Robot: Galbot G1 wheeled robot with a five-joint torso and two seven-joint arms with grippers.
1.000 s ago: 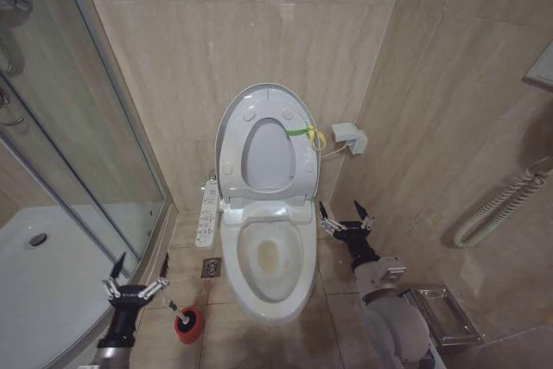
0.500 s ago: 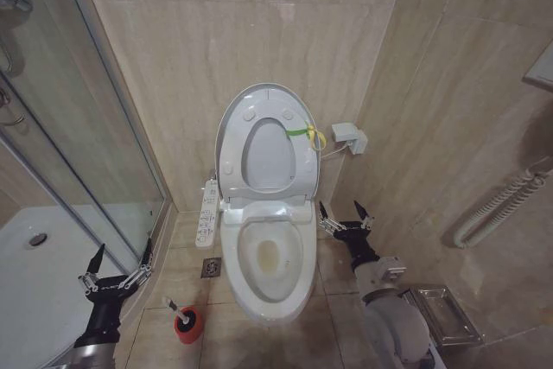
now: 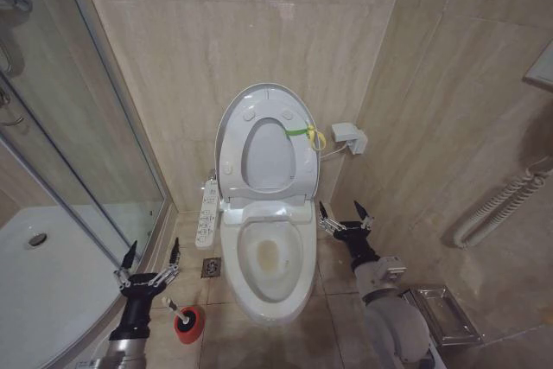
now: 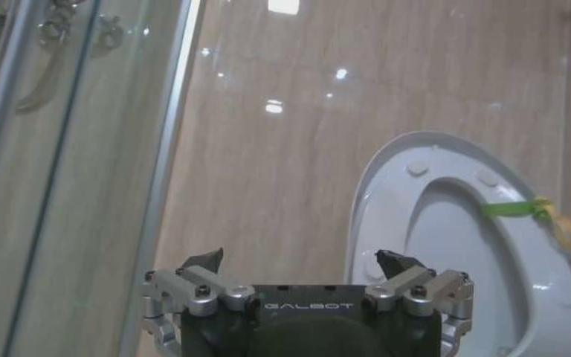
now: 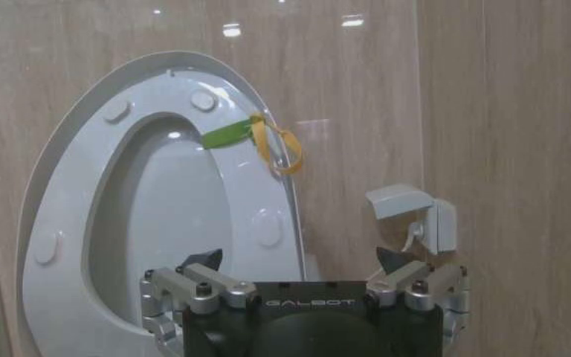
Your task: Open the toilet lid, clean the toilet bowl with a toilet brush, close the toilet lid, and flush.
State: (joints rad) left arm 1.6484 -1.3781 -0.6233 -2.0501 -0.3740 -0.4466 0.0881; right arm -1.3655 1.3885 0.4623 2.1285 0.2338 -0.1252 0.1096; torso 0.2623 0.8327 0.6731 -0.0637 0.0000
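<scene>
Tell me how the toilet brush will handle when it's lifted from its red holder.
The toilet brush looks thin and small, so probably light and fairly stiff. It leans in the red holder, which may tip or drag along. The open left gripper may find the narrow handle slippery.

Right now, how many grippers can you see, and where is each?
2. The left gripper, jaws open, hovers above the toilet brush in its red holder, left of the toilet bowl. The right gripper, jaws open, waits on the bowl's right.
</scene>
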